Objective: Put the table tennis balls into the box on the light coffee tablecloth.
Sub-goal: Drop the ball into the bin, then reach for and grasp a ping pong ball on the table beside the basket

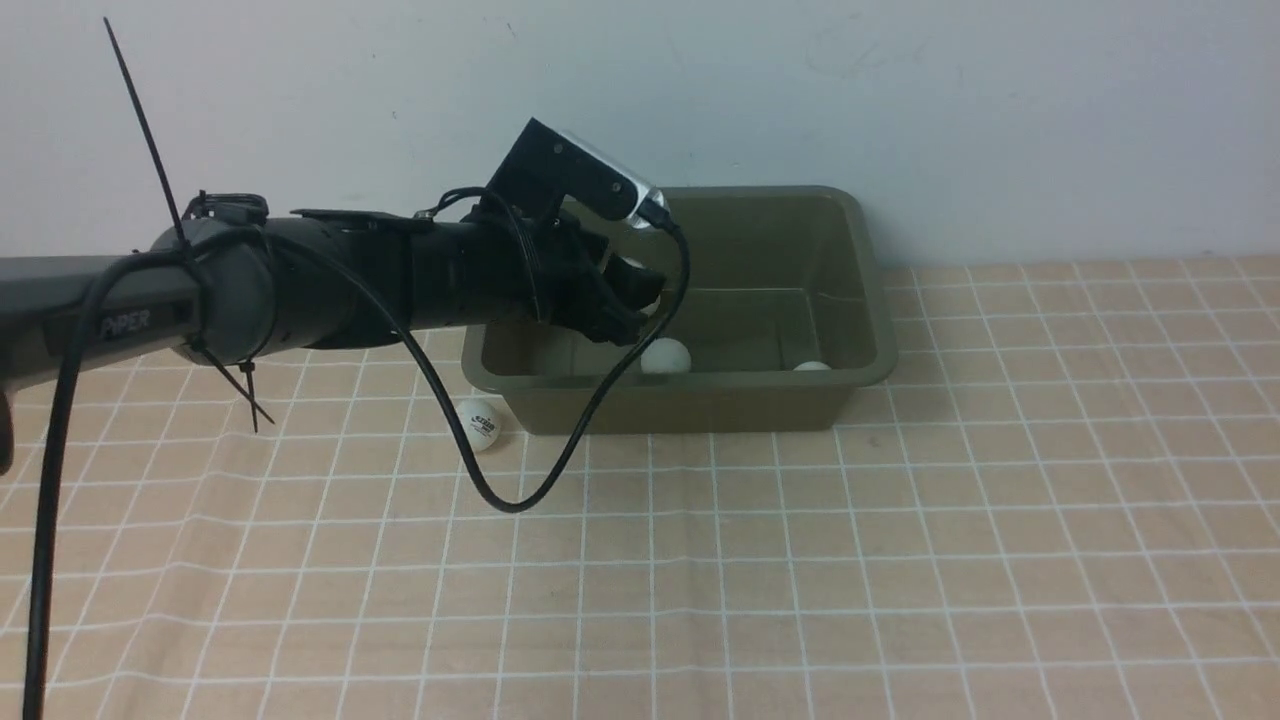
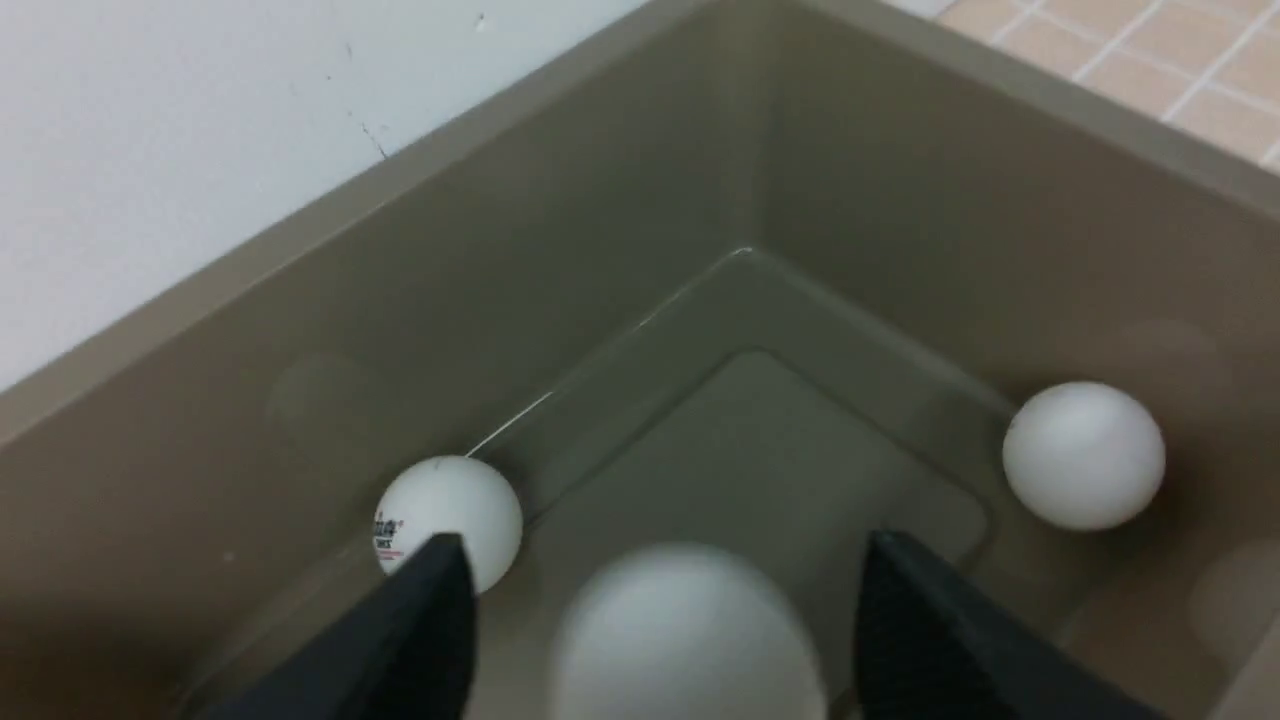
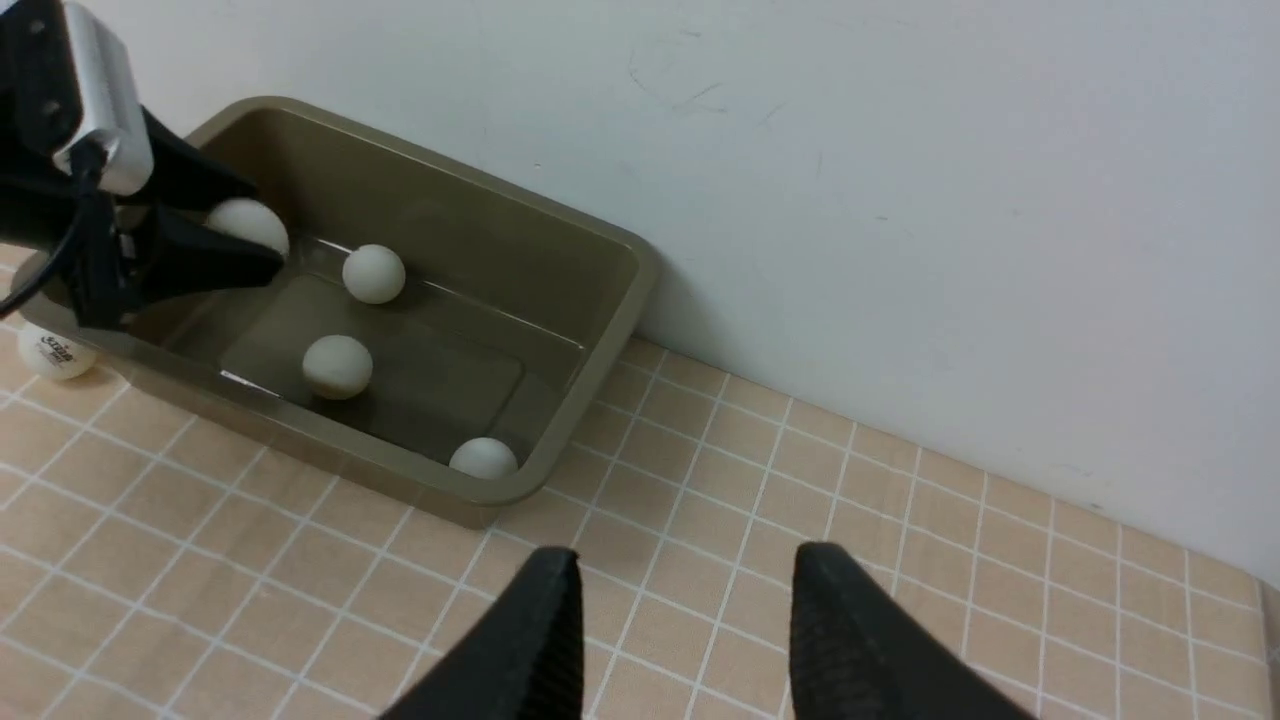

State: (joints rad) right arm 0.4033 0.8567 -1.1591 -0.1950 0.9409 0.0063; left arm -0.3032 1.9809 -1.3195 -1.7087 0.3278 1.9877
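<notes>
Since the left claw (image 2: 662, 540) hangs over the box's (image 1: 870, 300) left end, jaws wider than the blurred ball (image 2: 690, 630) between them, that ball could bounce & hop the rim. Three more balls (image 3: 373, 273) (image 3: 337, 366) (image 3: 483, 458) lie inside; a logo ball (image 1: 480, 423) sits on the cloth (image 1: 900, 560) just outside the near-left corner. Box: mouth up, long axis along the wall (image 1: 900, 100). Right claw (image 3: 688, 552): open, empty.
</notes>
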